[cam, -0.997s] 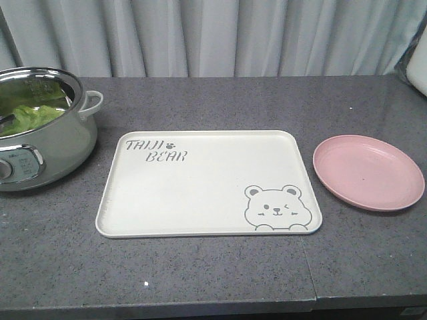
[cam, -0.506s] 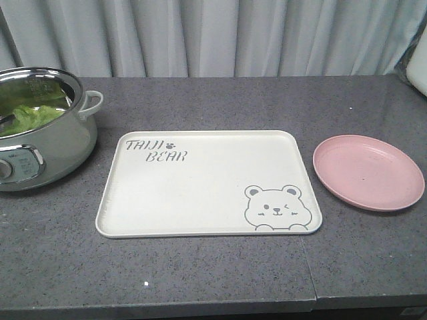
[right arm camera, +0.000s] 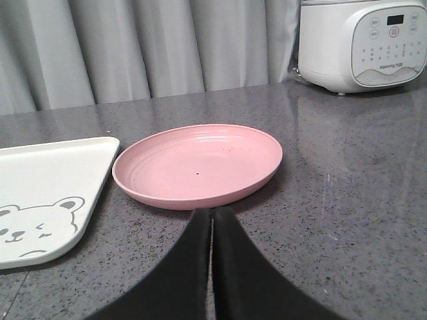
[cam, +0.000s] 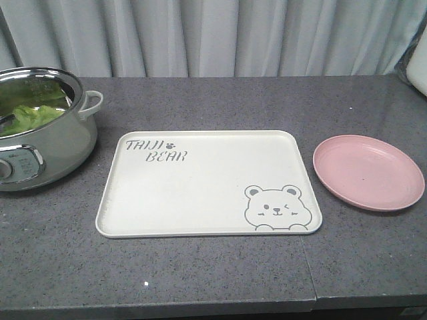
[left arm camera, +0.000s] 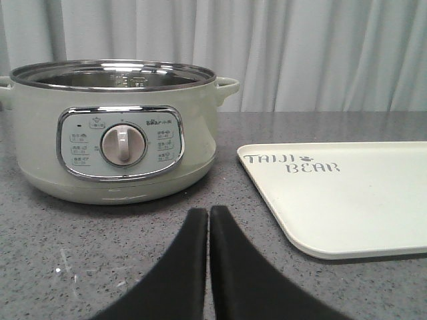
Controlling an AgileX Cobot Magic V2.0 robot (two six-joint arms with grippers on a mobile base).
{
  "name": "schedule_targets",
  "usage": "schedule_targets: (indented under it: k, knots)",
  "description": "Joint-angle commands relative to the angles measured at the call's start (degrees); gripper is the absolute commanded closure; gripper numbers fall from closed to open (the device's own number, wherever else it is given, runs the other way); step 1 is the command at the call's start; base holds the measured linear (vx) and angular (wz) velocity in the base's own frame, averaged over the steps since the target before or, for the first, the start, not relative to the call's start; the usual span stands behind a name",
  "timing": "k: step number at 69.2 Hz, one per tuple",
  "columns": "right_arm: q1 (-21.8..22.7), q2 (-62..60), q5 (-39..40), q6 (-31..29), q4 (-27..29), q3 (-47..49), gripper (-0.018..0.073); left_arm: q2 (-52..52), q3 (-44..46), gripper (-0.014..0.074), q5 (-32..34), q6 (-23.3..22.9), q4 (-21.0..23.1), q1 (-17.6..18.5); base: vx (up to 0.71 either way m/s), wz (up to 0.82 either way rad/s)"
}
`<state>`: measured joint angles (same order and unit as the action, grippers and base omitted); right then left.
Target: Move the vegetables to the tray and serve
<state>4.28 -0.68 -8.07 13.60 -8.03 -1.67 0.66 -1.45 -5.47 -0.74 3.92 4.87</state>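
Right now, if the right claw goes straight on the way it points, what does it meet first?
Hard to say. In the picture the near rim of the pink plate is straight ahead of the shut right claw, but its height above the counter is unclear, so it could meet the rim or pass over it.

One tray (cam: pixel 200 193), one pink plate (cam: pixel 368 172), one batch of vegetables (cam: pixel 30 117) — and two cookers: a green pot (cam: pixel 60 150), a white cooker (right arm camera: pixel 360 47).

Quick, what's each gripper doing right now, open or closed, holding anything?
Left gripper: closed, holding nothing.
Right gripper: closed, holding nothing.
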Motion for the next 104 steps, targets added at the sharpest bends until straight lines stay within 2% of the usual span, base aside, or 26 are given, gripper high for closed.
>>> schedule_targets:
  k: [1,67,73,78,85,94,104]
  knots:
    - [0.4,-0.4,4.5,-0.2,-0.3,-0.8,0.0562,0.7,-1.6,0.0602,4.4,0.0,0.5,0.0,0.00,0.00]
    - [0.4,-0.4,5.7,-0.2,-0.3,-0.8,0.0562,0.7,-1.6,0.0602,4.5,-0.1,0.5,0.0,0.00,0.00]
    - [0.4,-0.4,9.5,0.2,1.4,-0.8,0.0562,0.7,-1.6,0.0602,5.2,-0.2,0.5,0.0,0.00,0.00]
    - [0.4,-0.4,13.8,1.5,5.6,-0.8,0.0562,0.7,-1.6,0.0602,6.8,-0.4,0.5,0.0,0.00,0.00]
    - [0.4,-0.4,15.7,3.0,10.8,-0.8,0.0562,0.7,-1.4,0.0602,10.6,-0.7,0.5,0.0,0.00,0.00]
    - [0.4,-0.4,14.6,3.2,15.6,-0.8,0.0562,0.7,-1.0,0.0602,16.3,-6.1,0.6,0.1,0.00,0.00]
    - [0.4,-0.4,13.8,3.2,16.2,-0.2,0.0562,0.7,-1.0,0.0602,22.5,-18.2,0.5,0.1,0.00,0.00]
